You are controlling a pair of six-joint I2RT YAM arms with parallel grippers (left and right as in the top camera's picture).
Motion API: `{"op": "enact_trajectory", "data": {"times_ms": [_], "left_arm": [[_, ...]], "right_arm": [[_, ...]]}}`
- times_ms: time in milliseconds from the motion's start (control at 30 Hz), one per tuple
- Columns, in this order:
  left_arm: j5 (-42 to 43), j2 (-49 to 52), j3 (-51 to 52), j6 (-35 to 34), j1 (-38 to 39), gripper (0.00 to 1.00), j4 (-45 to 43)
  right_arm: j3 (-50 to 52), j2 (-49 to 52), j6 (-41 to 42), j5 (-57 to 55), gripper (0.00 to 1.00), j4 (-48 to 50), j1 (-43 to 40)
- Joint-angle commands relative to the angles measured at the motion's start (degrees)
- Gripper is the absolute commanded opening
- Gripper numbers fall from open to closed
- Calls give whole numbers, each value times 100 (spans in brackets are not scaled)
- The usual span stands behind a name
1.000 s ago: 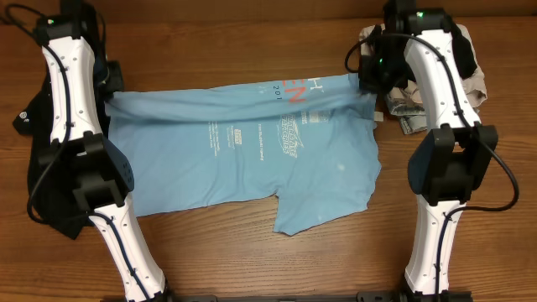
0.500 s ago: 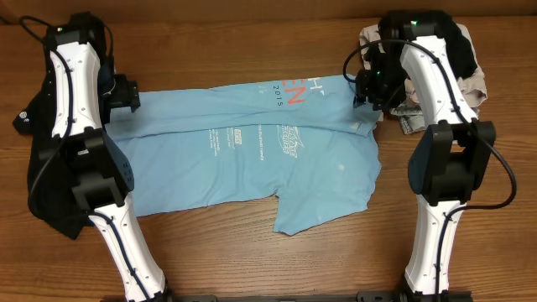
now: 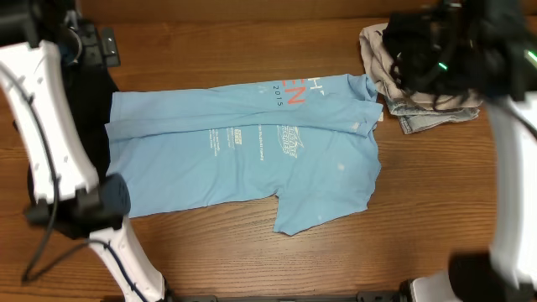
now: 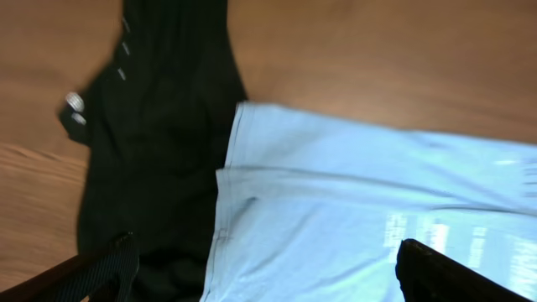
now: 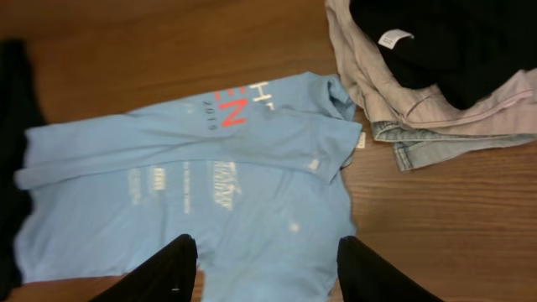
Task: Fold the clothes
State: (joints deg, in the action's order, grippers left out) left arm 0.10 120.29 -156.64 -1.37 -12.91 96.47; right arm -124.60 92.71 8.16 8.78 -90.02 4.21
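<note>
Blue T-shirt (image 5: 210, 168) lies below the spread right fingers (image 5: 168, 273).

Table (image 3: 252, 50): brown wood, grain showing, smooth, faint sheen.
T-shirt (image 3: 252, 159): light blue cloth, soft, matt, creased along folds.
Lettering (image 3: 294, 95) on it: flat print, white and red-orange, matt.
Black shirt (image 4: 159, 143): dark cloth, matt, limp, small white marks on it.
Beige garment (image 5: 377, 84): thin cloth, matt, rumpled.
Denim piece (image 5: 428, 143): pale blue, coarser weave, stitched hem.
Dark garment (image 5: 453, 42) on top of pile: matt cloth, white label.
Arm (image 3: 50, 126): white shell, hard, smooth, slightly glossy, looks like plastic.
</note>
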Motion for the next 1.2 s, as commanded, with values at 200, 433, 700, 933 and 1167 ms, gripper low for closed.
{"op": "enact_trajectory", "data": {"times_ms": [200, 433, 700, 933, 1167], "left_arm": [[208, -2177, 1331, -549, 170, 100, 33], [190, -2999, 2957, -796, 227, 100, 33], [-50, -4050, 4651, -1161, 254, 100, -627], [-55, -4671, 6642, -1377, 254, 100, -1327], [-46, -4874, 8183, -1683, 254, 100, -2253]], "right_arm": [[387, -1182, 1349, -616, 64, -614, 647], [1991, -1832, 2542, -833, 66, -42, 1344], [4162, -2291, 3698, -874, 64, 758, 1753], [5056, -2382, 3858, -872, 62, 1130, 1797], [5204, -2369, 3860, -874, 68, 1174, 1797]]}}
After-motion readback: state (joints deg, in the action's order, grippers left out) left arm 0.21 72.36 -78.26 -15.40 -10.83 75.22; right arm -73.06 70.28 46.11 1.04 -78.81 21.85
